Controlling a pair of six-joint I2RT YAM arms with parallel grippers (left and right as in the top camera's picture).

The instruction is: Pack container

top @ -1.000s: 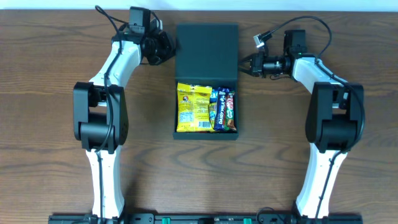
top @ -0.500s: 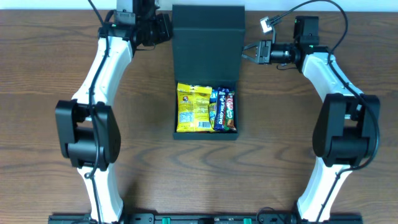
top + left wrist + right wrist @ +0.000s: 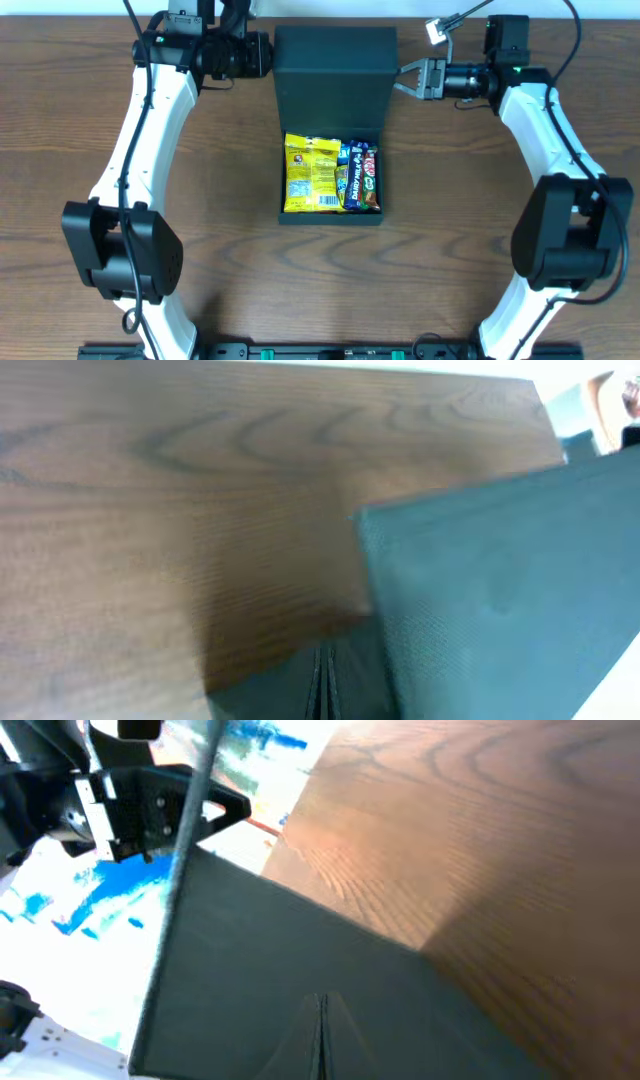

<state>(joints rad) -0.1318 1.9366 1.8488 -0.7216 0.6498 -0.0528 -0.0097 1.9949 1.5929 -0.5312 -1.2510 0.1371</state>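
From overhead, the container (image 3: pixel 330 217) sat at the middle of the worktop (image 3: pixel 235 260), its tray already holding a yellow packet (image 3: pixel 311 173) with two wrapped bars (image 3: pixel 362 178) beside it. Its lid (image 3: pixel 335 65) was raised off the tray at the far end. The left tool (image 3: pixel 268 55) had its tips together against the lid's left edge, and the right tool (image 3: pixel 402 75), also closed, met the right edge. The panel looked squeezed between them rather than pinched by either. The step in hand appeared to be swinging the lid over the tray. Doing it well called for both arms to travel at the same pace and keep even inward pressure, so the panel neither slipped nor twisted on its hinge. In the left wrist view, the tool's pads (image 3: pixel 322 685) met in a thin seam with nothing visibly between them, and the teal panel (image 3: pixel 500 590) stood just beside them above the wood. That suggested a light contact, easily lost if the arm drifted outward. In the right wrist view, the closed tips (image 3: pixel 322 1030) lay against the dark panel (image 3: pixel 280 970), though the exact contact was blurred. The packets looked flat enough to clear the lid, but it should be lowered slowly.
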